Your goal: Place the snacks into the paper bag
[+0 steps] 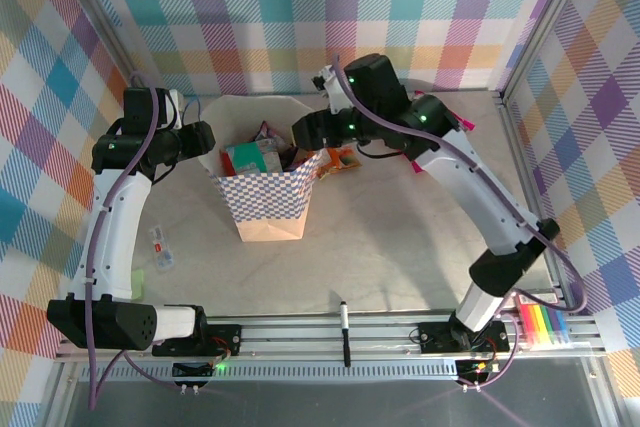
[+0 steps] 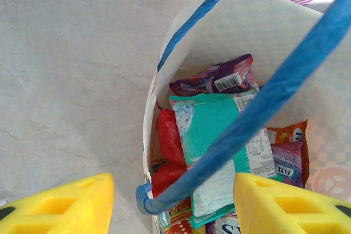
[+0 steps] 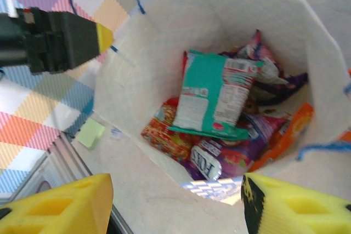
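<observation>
Your left gripper (image 2: 174, 204) is partly open. The blue cord handle (image 2: 258, 108) runs between its yellow fingers (image 2: 60, 206), apparently without touching them, though the wrist view leaves that unsure. That arm reaches far from its near-left base, then bends right to the left rim of the paper bag (image 1: 265, 202). Your right gripper (image 3: 175, 201) is also partly open, its arm arcing far and folding left over the bag's far-right rim. The bag stands mid-table, with a teal packet (image 3: 211, 94) lying on top of the other snacks (image 3: 219, 157) inside.
</observation>
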